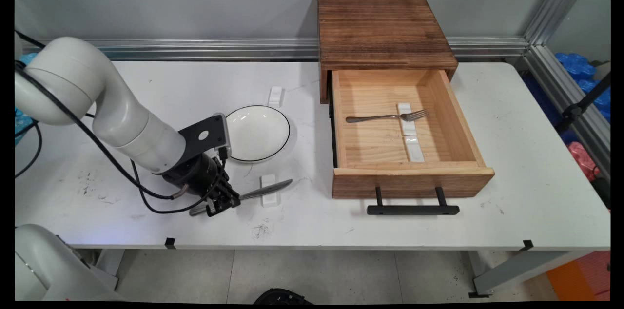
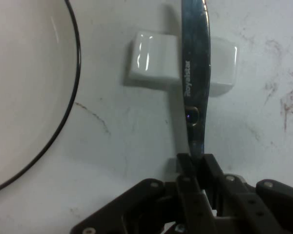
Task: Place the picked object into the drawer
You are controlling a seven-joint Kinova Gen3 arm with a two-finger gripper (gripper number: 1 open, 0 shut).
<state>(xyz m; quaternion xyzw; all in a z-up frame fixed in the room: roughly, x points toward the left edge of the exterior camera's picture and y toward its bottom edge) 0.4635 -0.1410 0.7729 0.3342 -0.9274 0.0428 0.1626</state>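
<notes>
Honestly, my gripper (image 2: pixel 195 163) is clamped shut on the knife (image 1: pixel 265 190) handle near the plate (image 1: pixel 258 132); thin, stiff, slick steel, so I grip mid-handle.

Your gripper (image 1: pixel 223 203) sits low on the table (image 1: pixel 536 163), pinching a knife (image 1: pixel 265 189) that lies over a small white rest (image 1: pixel 268 191). The plate (image 1: pixel 257 132) is close behind it. To the right, the open drawer (image 1: pixel 414 180) and its handle (image 1: pixel 412 209) block the way. The table's front edge has bare room.

1 knife (image 1: pixel 267 189), 1 fork (image 1: pixel 387 116), 1 plate (image 1: pixel 257 132), 4 rests (image 1: pixel 268 191)
</notes>
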